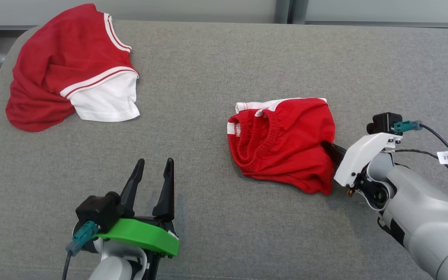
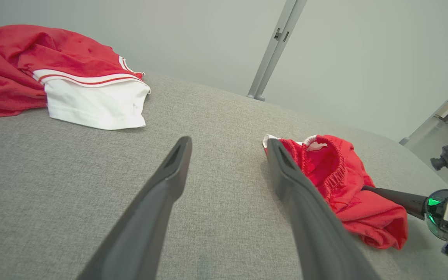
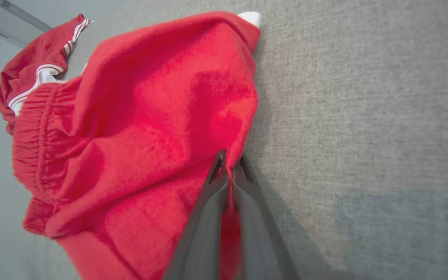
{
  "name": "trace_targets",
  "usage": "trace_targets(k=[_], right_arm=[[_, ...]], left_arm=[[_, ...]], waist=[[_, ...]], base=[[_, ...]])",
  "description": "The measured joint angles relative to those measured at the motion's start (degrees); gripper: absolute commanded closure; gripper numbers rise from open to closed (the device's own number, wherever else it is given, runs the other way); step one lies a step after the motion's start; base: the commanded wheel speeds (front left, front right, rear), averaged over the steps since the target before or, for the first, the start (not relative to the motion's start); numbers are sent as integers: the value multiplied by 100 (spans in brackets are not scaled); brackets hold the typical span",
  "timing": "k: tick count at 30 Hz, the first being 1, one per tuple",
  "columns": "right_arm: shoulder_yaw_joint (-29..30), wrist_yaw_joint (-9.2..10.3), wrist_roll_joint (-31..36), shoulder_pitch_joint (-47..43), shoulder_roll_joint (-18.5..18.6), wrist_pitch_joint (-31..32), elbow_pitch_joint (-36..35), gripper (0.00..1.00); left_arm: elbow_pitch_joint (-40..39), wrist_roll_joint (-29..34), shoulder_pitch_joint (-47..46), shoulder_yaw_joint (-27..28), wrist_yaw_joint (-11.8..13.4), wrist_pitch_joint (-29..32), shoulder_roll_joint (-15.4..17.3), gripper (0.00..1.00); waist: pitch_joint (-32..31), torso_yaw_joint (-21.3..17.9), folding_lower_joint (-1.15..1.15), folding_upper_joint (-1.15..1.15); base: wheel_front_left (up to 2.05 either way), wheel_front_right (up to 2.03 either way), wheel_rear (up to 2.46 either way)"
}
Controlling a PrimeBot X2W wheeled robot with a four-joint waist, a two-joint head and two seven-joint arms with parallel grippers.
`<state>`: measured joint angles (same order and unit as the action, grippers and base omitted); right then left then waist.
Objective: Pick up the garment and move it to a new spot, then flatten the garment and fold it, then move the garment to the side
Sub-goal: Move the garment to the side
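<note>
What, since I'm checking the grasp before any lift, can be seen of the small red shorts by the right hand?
The red shorts look like soft knit cloth, with a gathered elastic waistband and white trim at the far edge. They lie crumpled, not flat, on the grey fabric surface, with the waistband opening toward the robot's left. The right hand is shut on a fold at their right edge, pinching cloth between its fingers. Nothing else touches them.
</note>
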<state>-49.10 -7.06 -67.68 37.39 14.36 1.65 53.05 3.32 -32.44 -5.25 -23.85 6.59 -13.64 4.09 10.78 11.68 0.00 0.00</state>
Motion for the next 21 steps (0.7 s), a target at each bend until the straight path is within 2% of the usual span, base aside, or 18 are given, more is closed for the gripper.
trace_targets(k=[6, 12, 21], right_arm=[[-127, -1, 78, 73, 79, 42, -24, 100], [-142, -3, 209, 373, 467, 41, 5, 100], [-176, -3, 387, 784, 815, 98, 102, 100]], left_arm=[[-14, 0, 4, 40, 0, -1, 2, 0], [-76, 1, 7, 74, 1, -1, 9, 0], [-353, 103, 5, 88, 7, 0, 32, 0]], waist=[[-48, -130, 0, 0], [-52, -292, 0, 0], [106, -497, 0, 0]], base=[[0, 0, 0], [0, 0, 0], [0, 0, 0]])
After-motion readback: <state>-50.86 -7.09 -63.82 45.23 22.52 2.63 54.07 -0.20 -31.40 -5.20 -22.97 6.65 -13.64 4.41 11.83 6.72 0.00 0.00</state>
